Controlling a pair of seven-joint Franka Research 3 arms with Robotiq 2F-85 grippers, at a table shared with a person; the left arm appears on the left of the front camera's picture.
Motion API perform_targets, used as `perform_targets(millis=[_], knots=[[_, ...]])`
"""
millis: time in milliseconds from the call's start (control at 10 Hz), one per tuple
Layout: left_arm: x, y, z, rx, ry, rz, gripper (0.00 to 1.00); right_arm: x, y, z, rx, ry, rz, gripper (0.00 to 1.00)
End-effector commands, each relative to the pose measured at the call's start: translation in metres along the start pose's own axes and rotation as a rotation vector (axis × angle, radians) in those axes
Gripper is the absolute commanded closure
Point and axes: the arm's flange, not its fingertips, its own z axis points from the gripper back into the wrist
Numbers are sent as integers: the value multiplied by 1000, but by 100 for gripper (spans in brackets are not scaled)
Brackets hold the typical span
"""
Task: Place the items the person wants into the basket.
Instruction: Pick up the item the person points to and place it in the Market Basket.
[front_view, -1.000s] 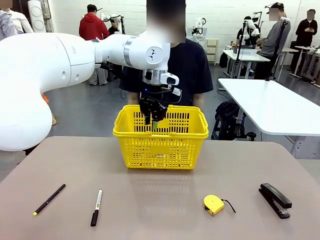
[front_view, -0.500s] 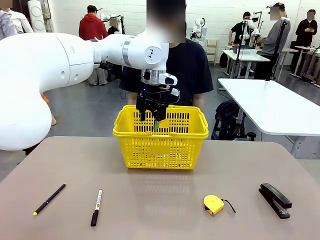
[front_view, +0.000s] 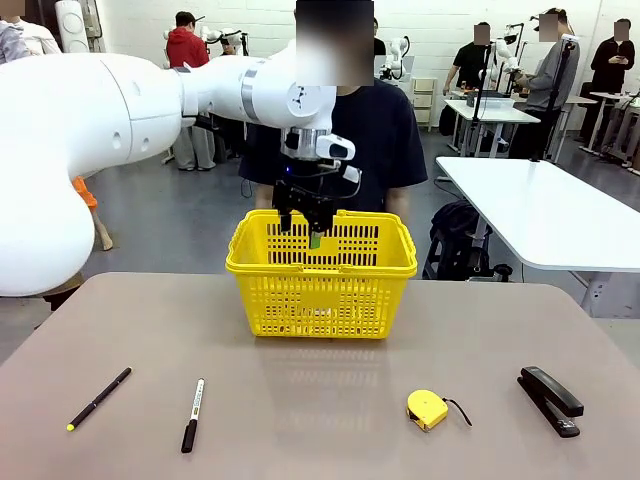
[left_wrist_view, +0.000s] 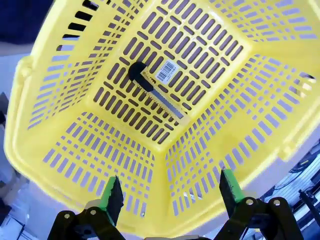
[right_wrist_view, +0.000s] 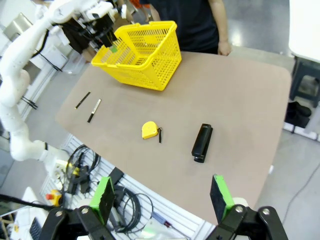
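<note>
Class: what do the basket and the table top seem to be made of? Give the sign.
Basket: bright yellow plastic, slightly glossy; moulded slotted walls suggest it. Table top: smooth, semi-matt brown, likely laminate; it faintly mirrors the basket.

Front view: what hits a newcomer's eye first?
The bright yellow basket at the far middle of the table, with the left gripper hanging open over it. The left wrist view shows a utility knife lying on the basket's floor; a pen and marker lie at near left.
</note>
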Motion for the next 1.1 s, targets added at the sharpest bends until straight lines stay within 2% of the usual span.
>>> perform_targets(millis=[0, 100, 300, 600, 800, 1000], knots=[[-57, -18, 32, -15, -68, -44, 0, -1, -1, -1, 20, -7, 11, 0], [-85, -26, 55, -29, -78, -46, 0, -1, -1, -1, 20, -7, 11, 0], [-164, -34, 99, -76, -75, -32, 0, -1, -1, -1, 20, -7, 11, 0], [-263, -24, 126, -135, -55, -37, 0, -1, -1, -1, 20, -7, 11, 0], [-290, -16, 124, -177, -7, -41, 0, -1, -1, -1, 20, -7, 11, 0], [-303, -13, 114, -147, -1, 3, 0, -1, -1, -1, 20, -7, 11, 0]])
